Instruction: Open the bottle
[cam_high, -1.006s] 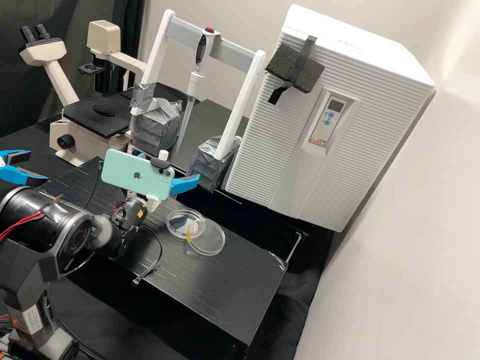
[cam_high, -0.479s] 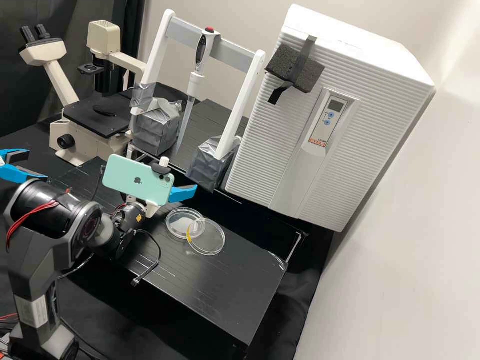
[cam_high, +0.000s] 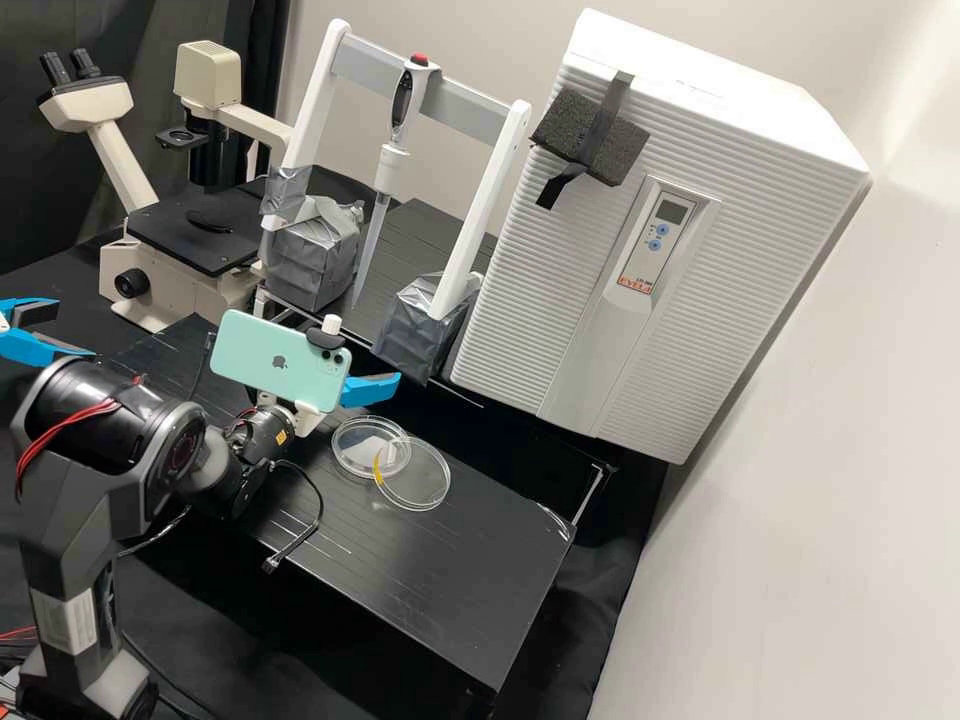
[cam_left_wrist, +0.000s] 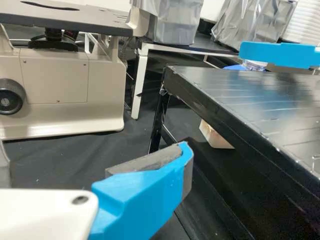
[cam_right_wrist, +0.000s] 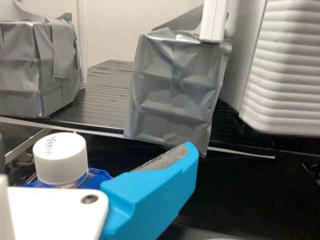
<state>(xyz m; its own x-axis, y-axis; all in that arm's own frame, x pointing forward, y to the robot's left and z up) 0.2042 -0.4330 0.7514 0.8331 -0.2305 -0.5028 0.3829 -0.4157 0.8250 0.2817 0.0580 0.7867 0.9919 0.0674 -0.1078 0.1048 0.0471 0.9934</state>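
A clear bottle with a white cap (cam_right_wrist: 60, 157) stands upright between the fingers of my right gripper (cam_right_wrist: 95, 170), which is shut on it below the cap. In the high view the cap (cam_high: 328, 322) is hidden behind the mint-green phone (cam_high: 280, 362) on that wrist, above the back edge of the black platform (cam_high: 450, 560). One blue finger (cam_high: 368, 388) sticks out past the phone. My left gripper (cam_high: 60, 328) hovers at the far left, off the platform, open and holding nothing. Its finger (cam_left_wrist: 150, 180) hangs over black cloth.
Two clear petri dishes (cam_high: 370, 445) (cam_high: 415, 475) lie on the platform just right of the right gripper. Behind stand a microscope (cam_high: 170, 240), a pipette on a white stand (cam_high: 385, 170), two foil-wrapped blocks (cam_high: 310, 250) (cam_high: 420, 325) and a big white ribbed machine (cam_high: 650, 250).
The right arm has sunk a little and shifted slightly toward the petri dishes, and its gripper has closed on the bottle. The left gripper has stayed put.
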